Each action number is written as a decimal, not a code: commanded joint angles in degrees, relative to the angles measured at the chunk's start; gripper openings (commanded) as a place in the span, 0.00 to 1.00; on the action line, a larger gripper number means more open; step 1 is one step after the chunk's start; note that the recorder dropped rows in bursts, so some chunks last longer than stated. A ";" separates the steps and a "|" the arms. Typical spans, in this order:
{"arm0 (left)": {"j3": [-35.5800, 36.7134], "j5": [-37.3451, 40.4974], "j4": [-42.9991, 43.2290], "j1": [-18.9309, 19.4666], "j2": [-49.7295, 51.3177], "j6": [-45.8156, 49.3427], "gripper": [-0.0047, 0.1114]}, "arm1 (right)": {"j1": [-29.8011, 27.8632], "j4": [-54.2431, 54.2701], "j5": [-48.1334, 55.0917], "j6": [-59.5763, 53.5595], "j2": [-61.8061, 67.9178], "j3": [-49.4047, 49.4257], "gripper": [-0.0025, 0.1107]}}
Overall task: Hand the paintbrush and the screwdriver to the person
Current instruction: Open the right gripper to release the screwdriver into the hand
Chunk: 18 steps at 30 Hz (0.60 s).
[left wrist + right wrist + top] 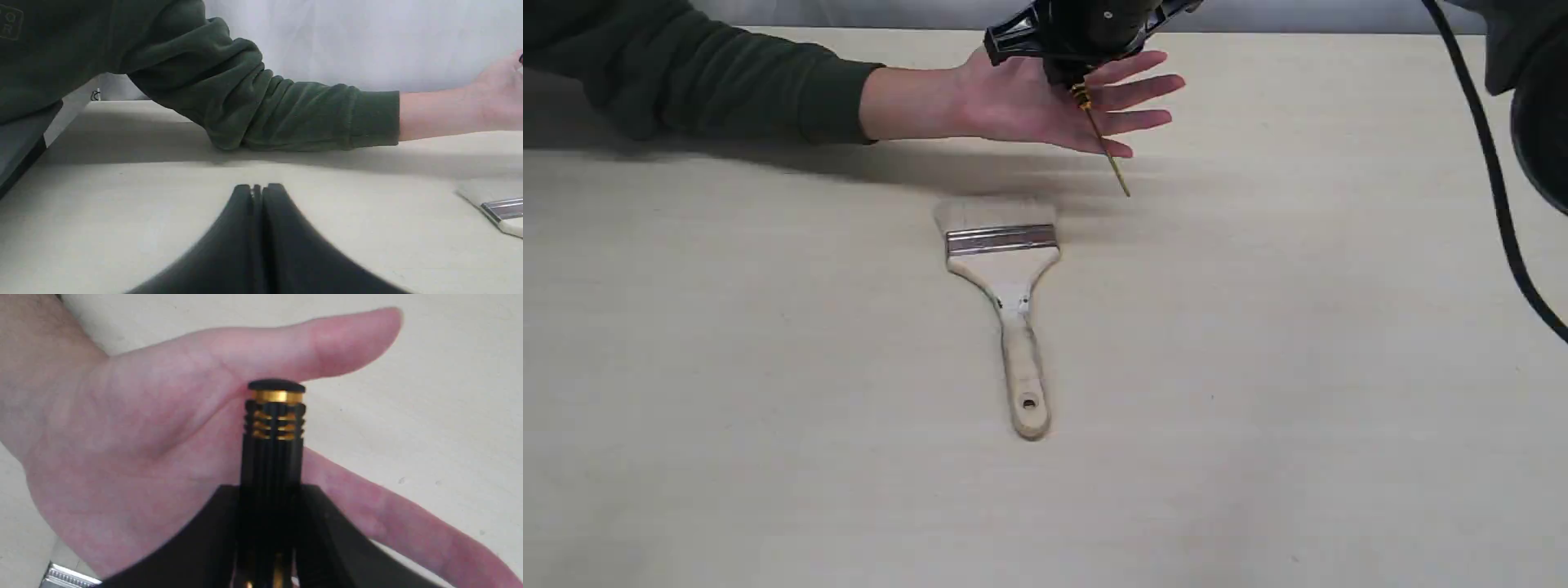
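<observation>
The paintbrush [1006, 282] lies flat in the middle of the table, bristles toward the far side; its metal band shows at the paintbrush [500, 208] corner in the left wrist view and the paintbrush [67, 575] edge in the right wrist view. My right gripper [1072, 75] is shut on the screwdriver [1101, 135], holding it over the person's open palm [1029, 102], shaft slanting down past the fingers. In the right wrist view the screwdriver [273, 433] handle stands between the jaws above the person's hand [135, 428]. My left gripper [258, 188] is shut and empty, well above the table.
The person's dark green sleeve [686, 77] stretches along the far left of the table, and the sleeve [253, 98] crosses in front of my left gripper. A black cable [1499, 188] hangs at the right edge.
</observation>
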 commanded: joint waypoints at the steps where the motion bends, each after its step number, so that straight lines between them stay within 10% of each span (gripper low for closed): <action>1: 0.12 -0.62 -0.14 -0.27 -0.14 -0.12 0.04 | -0.03 -0.65 -0.18 0.47 -0.79 -0.38 0.42; 12: 0.12 -0.49 -0.28 -0.27 -0.14 -0.12 0.04 | -0.03 -1.07 -3.36 1.08 -7.14 -0.38 0.51; 18: 0.12 -0.59 -0.28 -0.27 -0.14 -0.12 0.04 | -0.03 -1.08 2.44 -1.63 -9.56 -0.03 0.38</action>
